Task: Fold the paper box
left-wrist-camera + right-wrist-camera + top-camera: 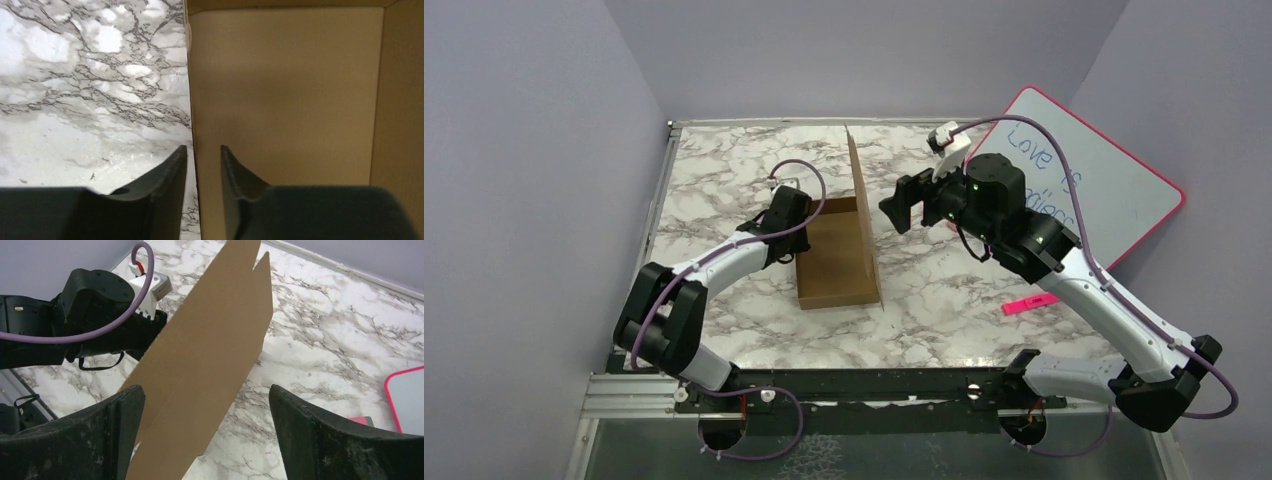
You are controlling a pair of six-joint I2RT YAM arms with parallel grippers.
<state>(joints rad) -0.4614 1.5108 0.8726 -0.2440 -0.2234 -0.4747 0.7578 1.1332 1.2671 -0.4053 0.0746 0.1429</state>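
The overhead view gives the whole layout. The paper box (834, 260) sits near the middle of the marble table (724, 170), between the two arms. It is a shallow open tray with its mouth facing up. Its long axis runs from the near edge toward the far wall, leaning slightly right at the near end. A tall flap (861, 210) stands upright along the right long side and reaches farther back than the tray. A pink-rimmed whiteboard (1104, 180) leans at the far right, and a small pink item (1029, 303) lies on the table near the right arm.

The left gripper (796, 232) meets the box at its left long wall. How the fingers sit cannot be made out from above, but the left wrist camera shows it. One finger (172, 175) is outside over the marble and the other (235, 180) is inside over the box floor (280, 90), with the thin wall edge rising between them. The fingers are parted a little, and a sliver of space separates the inner one from the wall.

The right gripper (902, 205) hangs just right of the flap with its fingers spread wide. Its wrist camera shows the flap's broad outer face (210, 355) slanting across the view, with a slit at the top edge. The left arm's wrist is visible beyond it. Whether either right finger touches the cardboard cannot be told.
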